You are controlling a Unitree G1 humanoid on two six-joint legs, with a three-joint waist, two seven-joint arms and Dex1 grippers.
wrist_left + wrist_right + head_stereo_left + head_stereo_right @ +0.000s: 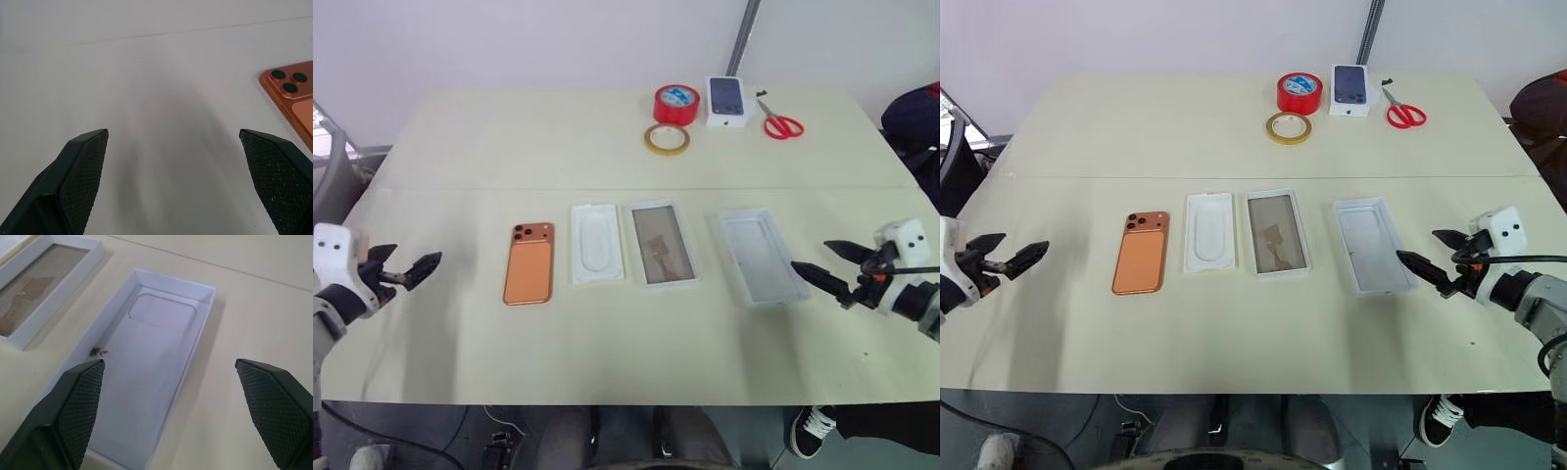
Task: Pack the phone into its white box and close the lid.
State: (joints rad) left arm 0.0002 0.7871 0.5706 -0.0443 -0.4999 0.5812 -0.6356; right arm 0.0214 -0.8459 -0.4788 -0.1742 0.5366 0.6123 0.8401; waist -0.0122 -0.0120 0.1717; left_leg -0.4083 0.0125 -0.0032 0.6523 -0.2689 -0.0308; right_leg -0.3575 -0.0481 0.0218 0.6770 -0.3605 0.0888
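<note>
Left pincer: the black two-fingered left gripper (411,271) is held spread wide over bare tabletop, nothing pinched.
Right pincer: the black two-fingered right gripper (827,264) is likewise spread wide and empty.
Phone: the flat copper-orange smartphone (530,262) is laid camera side up on the pale cream table (509,137), to the inner side of the left gripper and apart from it; one corner is seen past the left fingertips (83,171) in the wrist view.
White box: the shallow plain white rectangular tray (146,367) is seen just ahead of the right gripper, open and empty, well apart from the phone.
Between them: a white moulded insert (596,242) and a white-rimmed tray with a brownish inside (663,243) are placed.
</note>
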